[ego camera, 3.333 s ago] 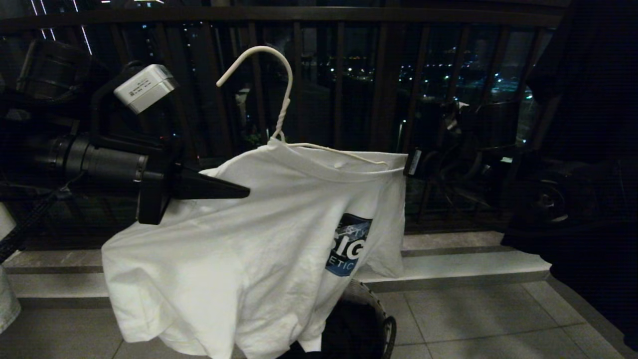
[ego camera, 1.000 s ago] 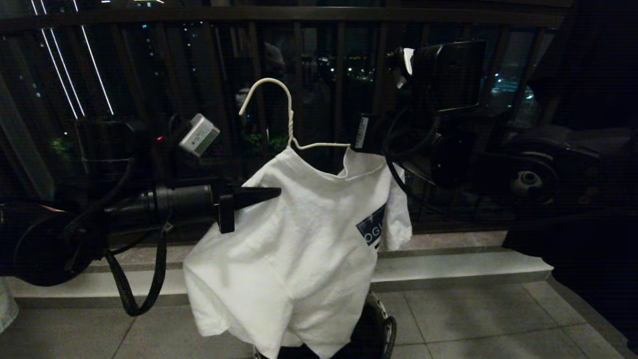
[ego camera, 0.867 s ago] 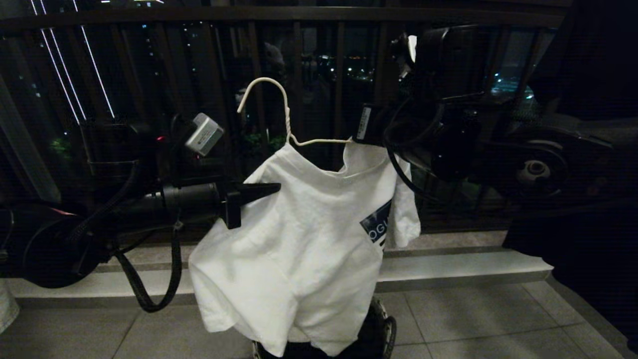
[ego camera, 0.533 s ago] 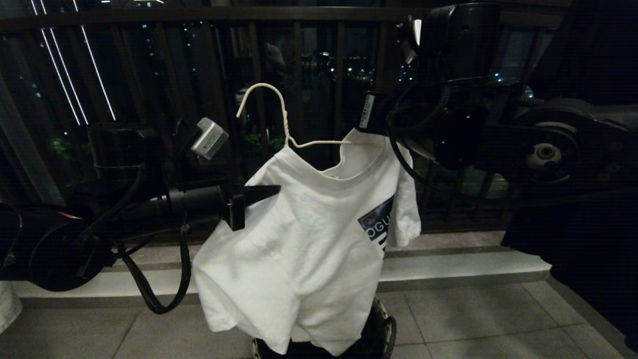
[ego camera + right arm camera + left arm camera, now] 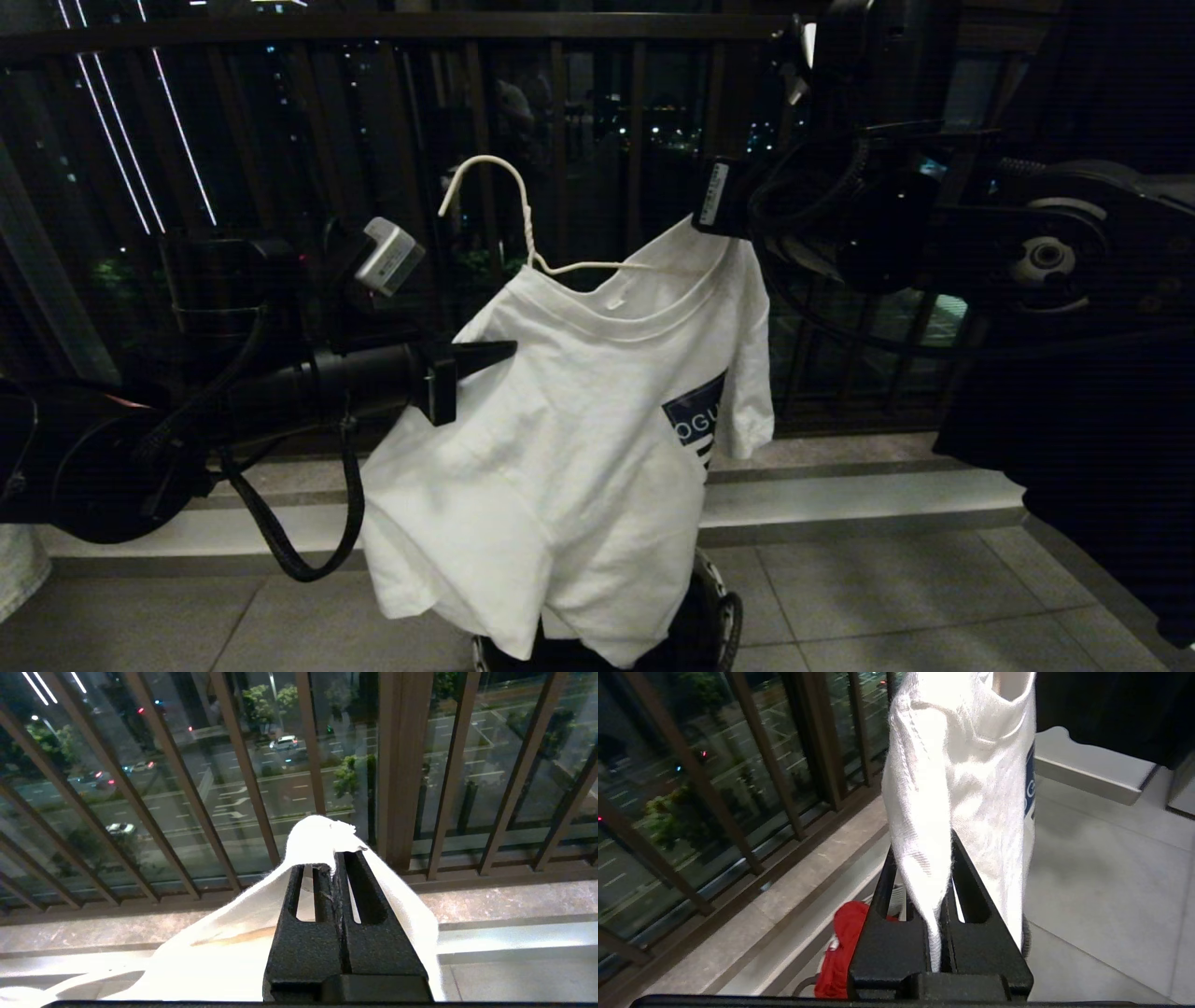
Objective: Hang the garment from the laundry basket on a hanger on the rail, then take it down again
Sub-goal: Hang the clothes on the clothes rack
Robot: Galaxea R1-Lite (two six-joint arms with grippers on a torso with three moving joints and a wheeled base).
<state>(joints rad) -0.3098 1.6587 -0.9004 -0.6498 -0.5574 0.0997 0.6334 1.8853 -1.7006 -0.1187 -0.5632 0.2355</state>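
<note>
**T-shirt on its hanger, held up between both arms**

In front of the dark balcony railing [image 5: 597, 112], the white T-shirt [image 5: 579, 448] hangs in the air between the robot's two arms, its hem trailing down to the round laundry basket [image 5: 714, 616] on the tiled floor [image 5: 887, 597]. The cream wire hanger [image 5: 523, 229] is already threaded through the neck: its hook and twisted stem stand clear above the collar, one wire shoulder showing across the neck opening.

The left gripper [image 5: 495, 351] comes in level from the left, its jaws pinched tight on a fold of the shirt's shoulder; the left wrist view shows the cloth squeezed right between them. The right gripper [image 5: 719, 210] sits higher, at the other shoulder, jaws closed on a bunch of white fabric. I cannot tell whether it also grips the hanger's wire end underneath the cloth.

The rail is not in sight in any view, and the hook catches nothing. To my eye this is the carrying step: garment dressed on the hanger, not yet hung.

The next move, I judge, calls for lifting the pair together, keeping the hanger roughly level so that the shirt does not slide off, and bringing the open side of the hook up over the rail before either grip lets go. The right side riding higher already tilts it; that wants watching.
</note>
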